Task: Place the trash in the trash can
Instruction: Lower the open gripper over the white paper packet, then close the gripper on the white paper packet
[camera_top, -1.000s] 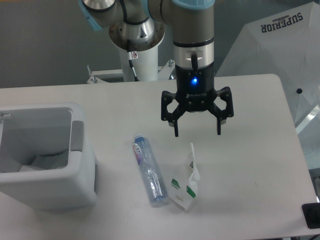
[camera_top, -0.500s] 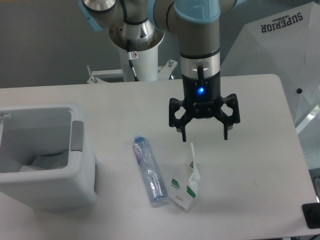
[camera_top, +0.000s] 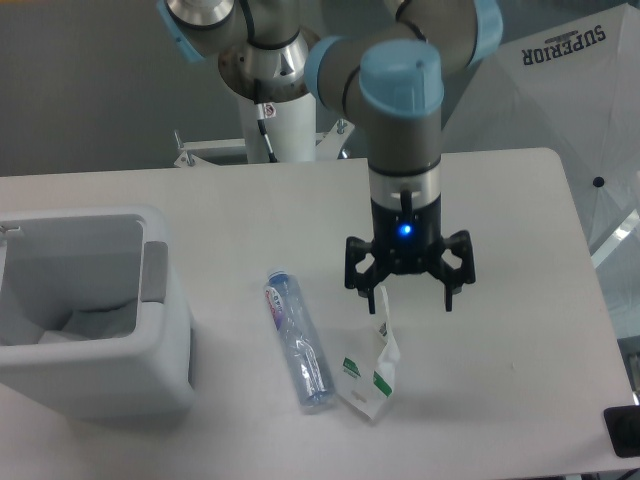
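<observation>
**White carton and clear bottle lie on table beneath spread gripper**

White paper, marked with green, forms the small carton (camera_top: 372, 362) that is seen lying crumpled on the pale table (camera_top: 520, 300), near the front edge and right of centre. Its tall folded flap is pointed up toward the gripper. Just beside it on the left, a slim clear plastic bottle (camera_top: 297, 339) with a blue-red label is laid on its side, its cap end turned away from the camera and its base close against the carton's lower corner; whether the two are touching cannot be told.

The gripper (camera_top: 409, 298) is held directly above the carton's upper flap, its two black fingers spread wide apart with nothing gripped between them. The left fingertip is seen just at the flap's tip; contact cannot be confirmed. A blue light is lit on the wrist, and the arm (camera_top: 402, 120) is shown descending vertically from the top of the picture.

Well apart to the left, the boxy white trash can (camera_top: 150, 345) with a grey side panel is stood at the table's edge, its mouth open upward.
</observation>
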